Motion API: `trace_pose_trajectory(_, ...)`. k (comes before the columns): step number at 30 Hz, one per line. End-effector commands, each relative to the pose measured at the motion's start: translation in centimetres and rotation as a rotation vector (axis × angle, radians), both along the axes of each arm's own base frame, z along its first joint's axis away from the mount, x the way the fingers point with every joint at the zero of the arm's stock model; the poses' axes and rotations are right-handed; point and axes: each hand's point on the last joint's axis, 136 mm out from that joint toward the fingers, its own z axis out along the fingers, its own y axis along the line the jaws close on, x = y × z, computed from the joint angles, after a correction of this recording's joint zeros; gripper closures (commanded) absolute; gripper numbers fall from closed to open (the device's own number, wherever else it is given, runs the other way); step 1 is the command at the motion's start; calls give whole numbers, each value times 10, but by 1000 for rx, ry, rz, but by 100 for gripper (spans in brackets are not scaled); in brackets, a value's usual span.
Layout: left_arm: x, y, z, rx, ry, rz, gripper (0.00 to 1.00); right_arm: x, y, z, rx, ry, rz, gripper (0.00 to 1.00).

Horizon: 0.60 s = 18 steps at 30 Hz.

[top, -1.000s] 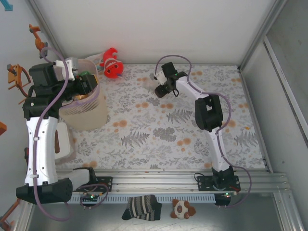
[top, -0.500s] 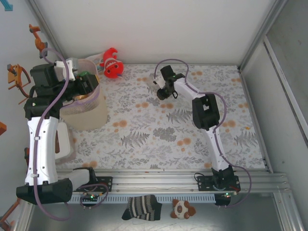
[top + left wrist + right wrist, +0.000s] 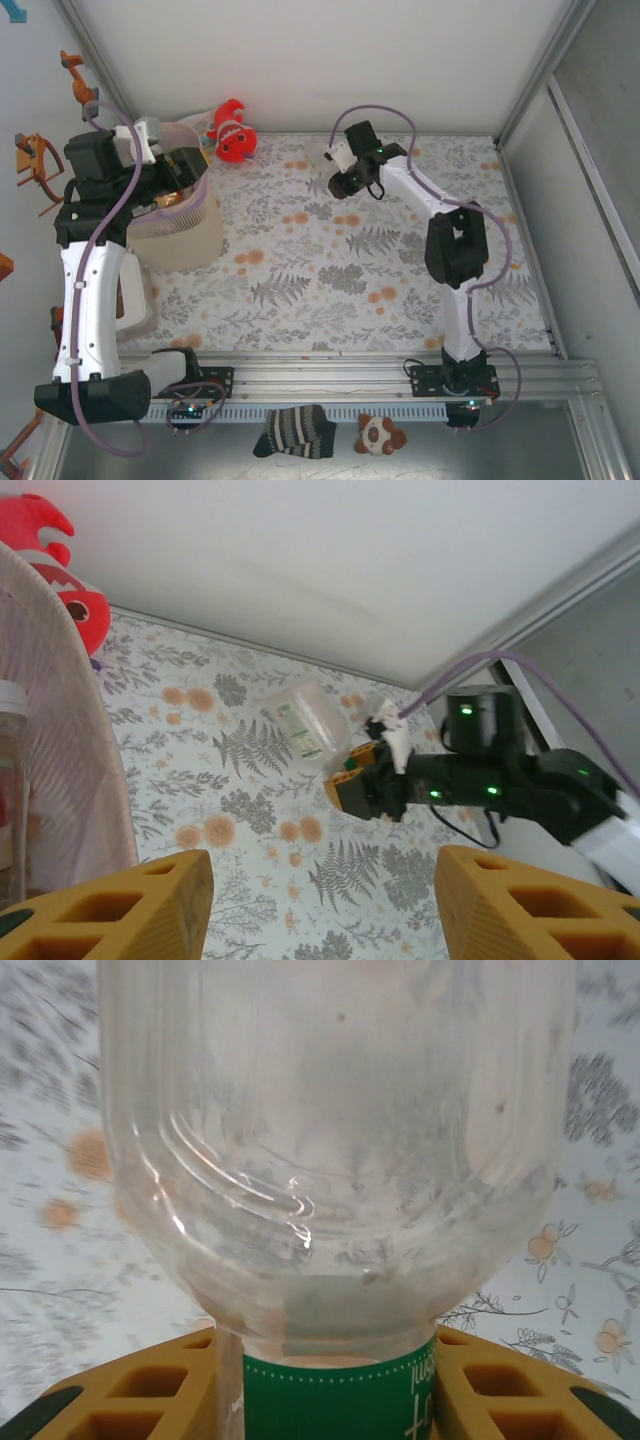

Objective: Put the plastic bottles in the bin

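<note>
Well apart from the bin (image 3: 185, 240), the right gripper (image 3: 325, 1390) clamps a clear bottle (image 3: 330, 1160) by its green-labelled end alone, so it could swivel loose; the left gripper (image 3: 320, 910) gapes empty beside the bin.

bottle (image 3: 330, 1160): clear plastic, glossy, moulded ridges catching the light; label (image 3: 340, 1400) green, smooth sheen
right fingers (image 3: 130, 1400), left fingers (image 3: 110, 910): ochre plastic, matt, faintly layered grain
bin (image 3: 70, 730): translucent pale-pink plastic, finely ribbed wall
table cover (image 3: 330, 270): matt, printed
fish toy (image 3: 232, 132): red plush cloth
rail (image 3: 330, 372): bare metal, dull sheen
arm shells (image 3: 85, 290): white plastic, smooth
</note>
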Motion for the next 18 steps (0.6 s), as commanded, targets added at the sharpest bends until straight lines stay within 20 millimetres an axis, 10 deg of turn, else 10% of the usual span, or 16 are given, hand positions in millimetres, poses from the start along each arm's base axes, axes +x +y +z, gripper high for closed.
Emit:
trace_pose_trajectory(1,5,-6,1,-54,10,-8,36,-21,19,51,108,-52,32,72)
trace_pose_trajectory(18,2,-54,16,-95,17,-126,11,-126,69,204,523,-182,245,72)
